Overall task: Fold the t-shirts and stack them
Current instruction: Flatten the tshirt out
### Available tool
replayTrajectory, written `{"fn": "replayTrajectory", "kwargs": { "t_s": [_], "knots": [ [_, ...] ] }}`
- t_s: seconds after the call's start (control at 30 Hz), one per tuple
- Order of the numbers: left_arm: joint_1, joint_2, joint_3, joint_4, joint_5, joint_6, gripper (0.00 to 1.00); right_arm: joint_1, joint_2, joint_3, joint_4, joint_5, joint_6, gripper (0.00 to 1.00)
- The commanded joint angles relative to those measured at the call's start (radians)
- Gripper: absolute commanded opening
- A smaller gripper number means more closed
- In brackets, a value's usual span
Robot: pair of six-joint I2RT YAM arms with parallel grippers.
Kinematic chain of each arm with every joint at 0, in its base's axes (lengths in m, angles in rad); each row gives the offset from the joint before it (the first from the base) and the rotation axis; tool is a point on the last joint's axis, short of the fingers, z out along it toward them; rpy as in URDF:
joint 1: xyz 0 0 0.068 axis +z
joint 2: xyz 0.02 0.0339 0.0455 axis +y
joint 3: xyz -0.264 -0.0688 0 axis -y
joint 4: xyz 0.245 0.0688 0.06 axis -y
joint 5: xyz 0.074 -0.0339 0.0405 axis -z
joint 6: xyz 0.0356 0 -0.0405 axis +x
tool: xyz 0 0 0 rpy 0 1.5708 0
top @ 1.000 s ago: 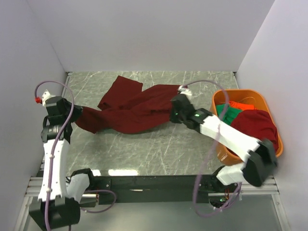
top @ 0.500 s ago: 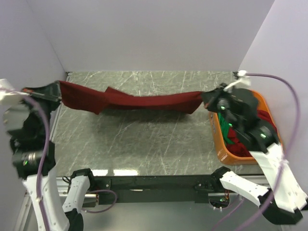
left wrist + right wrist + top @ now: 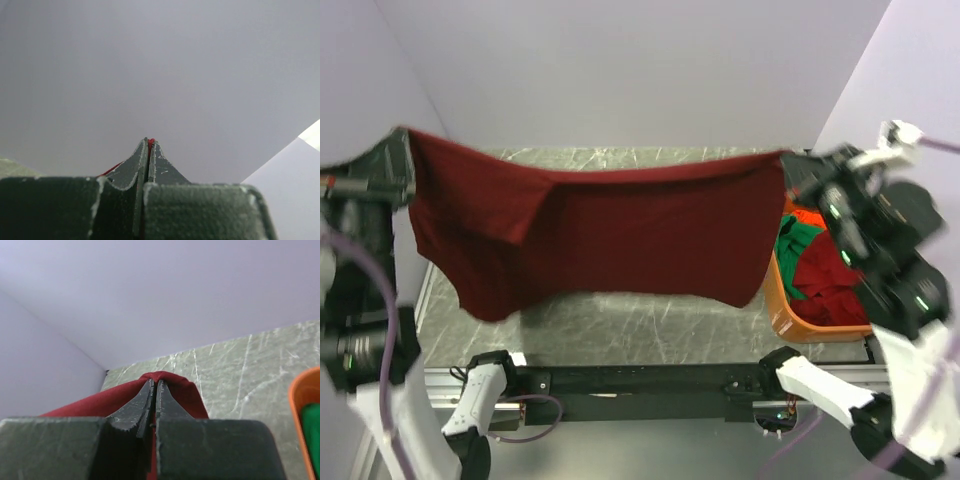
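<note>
Hanging: your maroon t-shirt (image 3: 600, 240) spreads in the air over the counter (image 3: 650, 315), left jaws and right jaws each pinched shut on an upper corner.
Slip risk: thin pinches; pulling apart may free a corner.
Snag risk: its edge hangs near the orange basket (image 3: 778, 302).

Left arm (image 3: 355, 255) and right arm (image 3: 895, 235) raised high, spread wide — left gripper (image 3: 404, 142) far left, right gripper (image 3: 788, 168) far right. Jaws of each pressed together, pinching the maroon shirt (image 3: 620, 235) at its top edge.
</note>
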Motion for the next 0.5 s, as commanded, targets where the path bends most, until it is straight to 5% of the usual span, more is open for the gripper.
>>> {"fn": "replayTrajectory", "kwargs": {
  "t_s": [0.0, 0.23, 0.47],
  "knots": [
    [0.003, 0.151, -0.051, 0.198, 0.039, -0.035, 0.01, -0.124, 0.155, -0.039, 0.191, -0.171, 0.016, 0.00],
    [0.005, 0.528, 0.056, 0.464, 0.144, -0.072, 0.01, -0.264, 0.462, 0.024, 0.491, -0.356, 0.078, 0.00],
    [0.005, 1.059, 0.712, 0.495, 0.280, -0.111, 0.01, -0.298, 0.885, 0.555, 0.505, -0.404, 0.068, 0.00]
  ]
}}
